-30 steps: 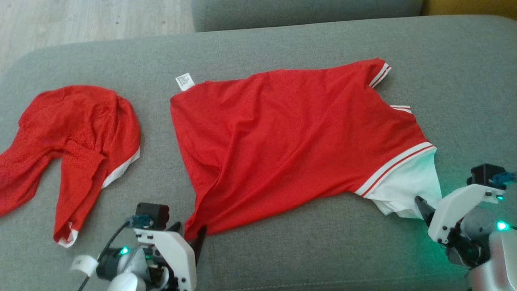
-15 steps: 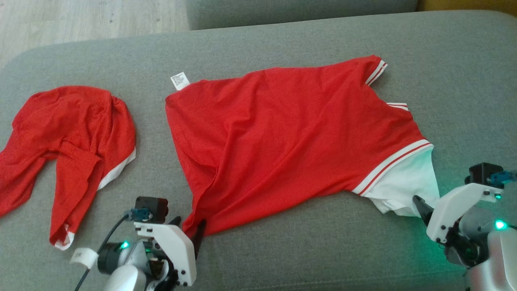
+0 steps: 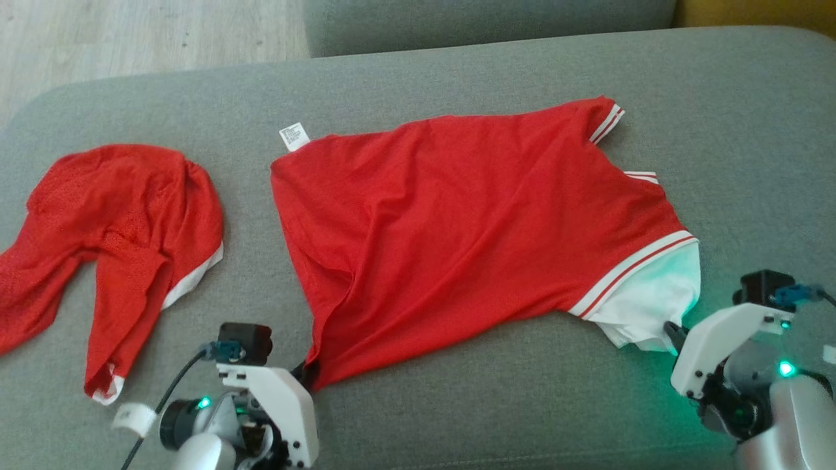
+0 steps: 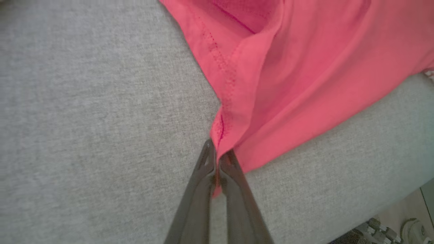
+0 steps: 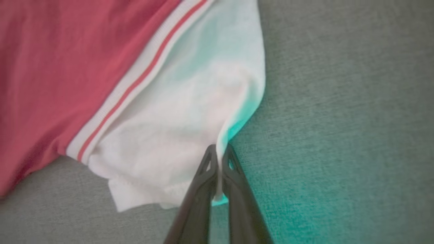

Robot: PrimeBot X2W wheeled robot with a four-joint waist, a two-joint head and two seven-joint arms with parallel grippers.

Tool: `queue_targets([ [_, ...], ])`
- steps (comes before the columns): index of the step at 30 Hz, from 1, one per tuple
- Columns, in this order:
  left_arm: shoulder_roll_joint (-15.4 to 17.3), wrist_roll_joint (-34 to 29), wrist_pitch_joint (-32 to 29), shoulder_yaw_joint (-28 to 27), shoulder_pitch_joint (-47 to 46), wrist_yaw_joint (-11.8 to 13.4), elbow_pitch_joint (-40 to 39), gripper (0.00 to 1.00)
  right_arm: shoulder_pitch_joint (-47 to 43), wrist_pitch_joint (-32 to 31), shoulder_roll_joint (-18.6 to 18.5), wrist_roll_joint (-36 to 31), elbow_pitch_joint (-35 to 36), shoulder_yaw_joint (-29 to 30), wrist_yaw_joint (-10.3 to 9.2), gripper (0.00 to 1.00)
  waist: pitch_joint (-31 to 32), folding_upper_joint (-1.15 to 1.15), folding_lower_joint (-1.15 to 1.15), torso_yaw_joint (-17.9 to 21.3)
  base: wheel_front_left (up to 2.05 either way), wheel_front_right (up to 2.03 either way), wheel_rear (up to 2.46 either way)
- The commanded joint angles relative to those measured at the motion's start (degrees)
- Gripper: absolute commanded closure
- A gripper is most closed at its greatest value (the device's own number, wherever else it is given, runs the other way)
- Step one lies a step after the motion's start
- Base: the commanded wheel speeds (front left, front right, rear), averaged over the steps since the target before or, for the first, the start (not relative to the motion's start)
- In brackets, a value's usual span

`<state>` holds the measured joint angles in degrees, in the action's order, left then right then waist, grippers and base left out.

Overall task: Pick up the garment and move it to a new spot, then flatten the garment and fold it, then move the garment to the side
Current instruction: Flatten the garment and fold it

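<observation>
The red mesh jersey with a white sleeve (image 3: 470,228) lies spread across the middle of the grey fabric sofa cushion (image 3: 496,418). Towards the cushion's near edge, the left jaws are clenched on its red hem corner and the right jaws on the sleeve's thin edge. Both bites look shallow, so an uneven lift could pull the cloth free.

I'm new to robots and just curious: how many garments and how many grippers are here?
Garments: 2 (shirt, crumpled garment)
Grippers: 2 (left gripper, right gripper)
Total: 4
</observation>
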<state>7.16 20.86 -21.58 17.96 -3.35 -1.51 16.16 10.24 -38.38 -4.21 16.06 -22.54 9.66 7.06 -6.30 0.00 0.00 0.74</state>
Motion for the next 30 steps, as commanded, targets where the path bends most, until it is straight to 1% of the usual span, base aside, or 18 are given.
queue_targets([
  [1, 0.7, 0.2, 1.1, -2.0, -0.9, 0.3, -2.0, 1.00, 0.4, 1.5, -0.2, 0.3, 2.2, -1.4, 0.43, 1.00, 0.3, 0.00, 0.00, 0.0, 0.00, 0.00, 0.00],
  [6, 1.2, 0.2, 3.9, -3.0, -0.8, 0.8, -3.7, 1.00, 0.5, 7.0, -0.8, 1.8, 4.6, -1.6, 0.43, 1.00, 1.2, 0.00, 0.00, 0.2, 0.00, 0.00, 0.00],
  [8, 1.4, 0.1, 6.2, -3.7, -1.3, 1.0, -5.0, 1.00, 0.9, 9.9, -1.0, 3.3, 6.4, -2.2, 0.43, 1.00, 1.3, 0.00, 0.00, 0.2, 0.00, 0.00, 0.00],
  [12, 1.6, -0.3, 11.9, -5.3, -3.3, 1.2, -7.1, 1.00, 3.0, 19.4, -1.1, 10.2, 10.0, -4.2, 0.43, 1.00, 1.3, 0.00, 0.00, 0.6, 0.00, 0.00, 0.00],
  [14, 1.5, -0.4, 15.2, -6.2, -5.0, 1.3, -7.9, 1.00, 4.0, 23.4, -1.9, 13.3, 10.2, -5.5, 0.43, 1.00, 1.0, 0.00, 0.00, 0.6, 0.00, 0.00, 0.00],
  [18, 2.3, -0.6, 20.4, -7.8, -10.5, 0.3, -7.7, 1.00, 7.0, 30.1, -3.7, 17.7, 9.5, -8.4, 0.43, 1.00, -0.1, 0.00, 0.00, 0.4, 0.00, 0.00, 0.00],
  [20, 4.6, -3.4, 22.4, -7.3, -14.4, -0.3, -6.1, 1.00, 9.4, 32.8, -4.3, 19.8, 8.9, -10.3, 0.43, 1.00, -0.8, 0.00, 0.00, 0.3, 0.00, 0.00, 0.00],
  [22, 4.2, -2.1, 23.4, -7.8, -18.2, -1.5, -3.8, 1.00, 12.4, 35.3, -4.6, 22.8, 8.2, -12.1, 0.43, 1.00, -1.6, 0.00, 0.00, 0.3, 0.00, 0.00, 0.00],
  [23, 5.1, -3.0, 23.5, -7.4, -20.5, -2.0, -2.1, 1.00, 14.1, 36.2, -4.9, 24.2, 7.5, -13.0, 0.43, 1.00, -2.2, 0.00, 0.00, 0.3, 0.00, 0.00, 0.00],
  [25, 5.7, -2.8, 23.4, -7.0, -25.3, -3.1, 2.0, 1.00, 18.0, 38.1, -5.0, 27.1, 5.7, -14.6, 0.43, 1.00, -3.2, 0.00, 0.00, 0.5, 0.00, 0.00, 0.00],
  [26, 6.5, -3.7, 23.2, -6.3, -28.0, -3.5, 4.2, 1.00, 20.2, 38.7, -5.1, 28.2, 4.6, -15.4, 0.43, 1.00, -3.9, 0.00, 0.00, 0.5, 0.00, 0.00, 0.00],
  [29, 7.3, -4.2, 22.7, -4.6, -36.7, -4.7, 11.2, 1.00, 28.0, 39.5, -5.1, 31.2, 0.7, -18.2, 0.43, 1.00, -6.0, 0.00, 0.00, 0.8, 0.00, 0.00, 0.00],
  [30, 7.0, -3.6, 22.5, -4.3, -39.6, -5.0, 13.5, 1.00, 30.9, 39.9, -5.4, 31.3, -0.8, -19.3, 0.43, 1.00, -6.7, 0.00, 0.00, 0.8, 0.00, 0.00, 0.00],
])
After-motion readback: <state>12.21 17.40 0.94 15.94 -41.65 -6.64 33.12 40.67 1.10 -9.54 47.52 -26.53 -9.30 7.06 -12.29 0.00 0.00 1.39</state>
